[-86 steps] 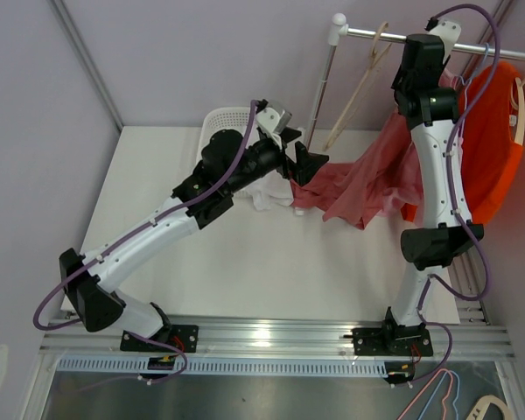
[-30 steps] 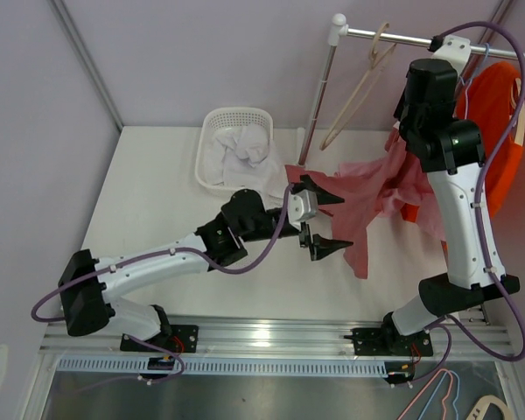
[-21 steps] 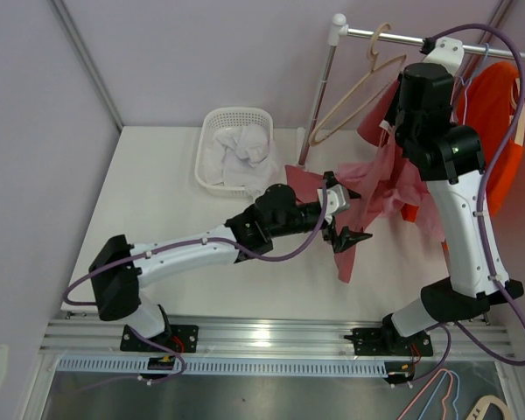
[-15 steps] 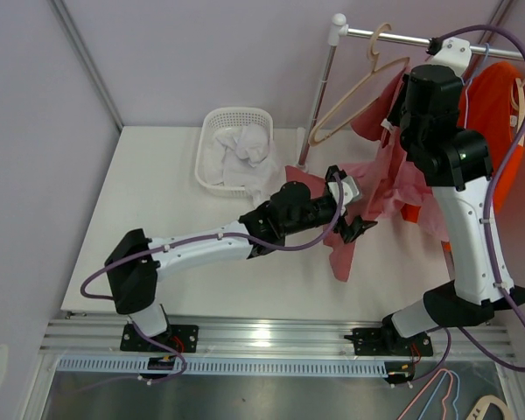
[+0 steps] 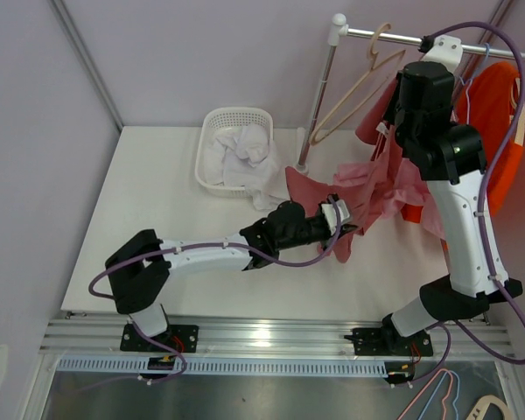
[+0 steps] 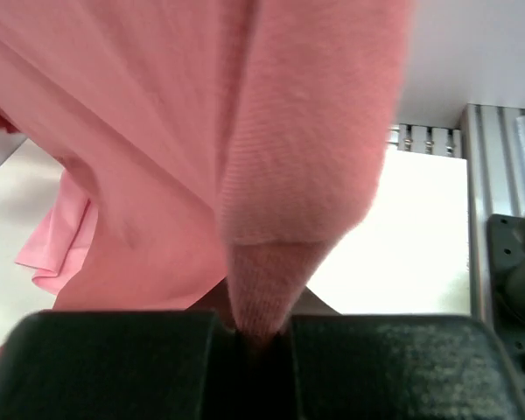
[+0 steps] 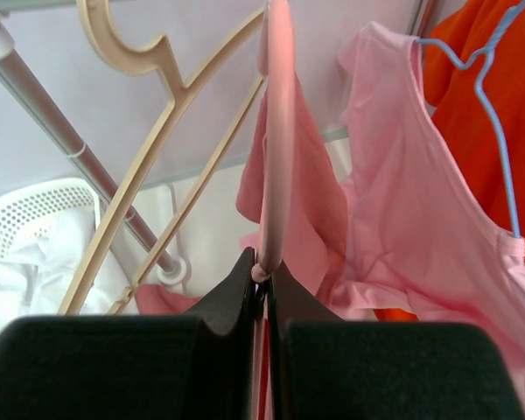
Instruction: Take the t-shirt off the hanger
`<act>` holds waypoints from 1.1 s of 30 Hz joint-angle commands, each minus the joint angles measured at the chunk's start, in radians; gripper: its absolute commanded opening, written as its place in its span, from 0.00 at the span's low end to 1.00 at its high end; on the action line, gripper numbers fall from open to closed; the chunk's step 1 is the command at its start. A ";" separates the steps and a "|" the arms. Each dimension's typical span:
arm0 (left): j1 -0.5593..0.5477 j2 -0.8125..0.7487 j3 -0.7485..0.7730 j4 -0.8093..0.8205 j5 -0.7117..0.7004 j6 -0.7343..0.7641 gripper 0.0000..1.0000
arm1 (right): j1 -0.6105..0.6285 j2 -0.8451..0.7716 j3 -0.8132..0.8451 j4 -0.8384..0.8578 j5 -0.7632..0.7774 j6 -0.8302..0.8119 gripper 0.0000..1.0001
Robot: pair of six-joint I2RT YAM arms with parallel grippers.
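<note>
The pink t-shirt [image 5: 378, 185] hangs crumpled from the rail's right part down toward the table. My left gripper [image 5: 346, 226] reaches in from the left and is shut on a fold of the t-shirt's lower edge [image 6: 271, 254]; the cloth is pinched between the left gripper's [image 6: 261, 328] black fingers. My right gripper [image 7: 262, 271] is up by the rail, shut on a thin pink fold of the t-shirt. The t-shirt [image 7: 402, 227] drapes to the right of that fold. In the top view the right fingers are hidden behind the wrist.
A beige wooden hanger [image 5: 359, 83] hangs on the metal rail [image 5: 394, 35], beside the rail's upright pole [image 5: 319, 96]. An orange shirt [image 5: 499, 131] on another beige hanger [image 7: 490, 105] hangs far right. A white basket [image 5: 203, 149] holding white cloths sits at the table's back.
My left arm swung right across the table under the t-shirt, and its open gripper closed on the lower edge. The right arm stayed up at the rail, shifting only slightly.
</note>
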State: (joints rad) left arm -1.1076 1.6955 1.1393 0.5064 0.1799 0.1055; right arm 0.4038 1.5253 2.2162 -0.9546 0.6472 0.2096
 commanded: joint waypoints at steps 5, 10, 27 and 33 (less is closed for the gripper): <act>-0.099 -0.224 -0.145 0.106 0.014 0.010 0.01 | -0.052 0.070 0.049 0.083 -0.015 -0.018 0.00; -0.282 -0.303 -0.236 0.097 -0.075 0.072 0.01 | -0.115 0.130 0.066 0.089 -0.047 -0.015 0.00; -0.225 -0.059 -0.140 -0.011 -0.229 -0.263 0.01 | -0.119 0.049 0.051 -0.079 -0.147 0.053 0.00; 0.030 0.102 0.302 -0.368 -0.002 -0.519 0.01 | -0.074 -0.034 0.079 -0.165 -0.170 0.071 0.00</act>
State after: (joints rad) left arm -1.1664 1.7512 1.2709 0.3225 0.0486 -0.2169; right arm 0.3111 1.5688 2.2482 -1.1038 0.4988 0.2592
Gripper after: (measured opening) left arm 0.026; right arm 0.044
